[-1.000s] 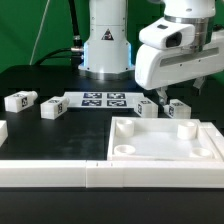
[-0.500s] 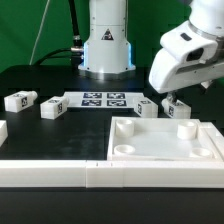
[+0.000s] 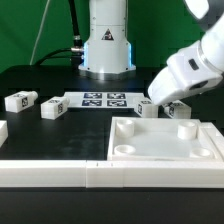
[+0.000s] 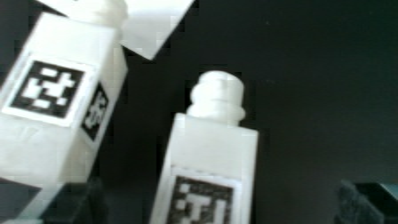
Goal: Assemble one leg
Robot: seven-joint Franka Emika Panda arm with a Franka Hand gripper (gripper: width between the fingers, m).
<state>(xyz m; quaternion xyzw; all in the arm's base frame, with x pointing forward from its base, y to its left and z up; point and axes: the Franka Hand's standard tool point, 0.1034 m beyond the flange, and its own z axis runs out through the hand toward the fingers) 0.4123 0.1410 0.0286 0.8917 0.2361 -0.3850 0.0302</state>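
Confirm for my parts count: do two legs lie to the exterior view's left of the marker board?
Yes, one leg and a second leg lie on that side of the marker board.

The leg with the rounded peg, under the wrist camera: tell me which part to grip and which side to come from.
Grip the leg across its straight rectangular body, on the two long flat sides, not the narrow rounded peg. It lies tag up, so coming from above looks best; the open claw straddles it. Mind the second leg close beside.
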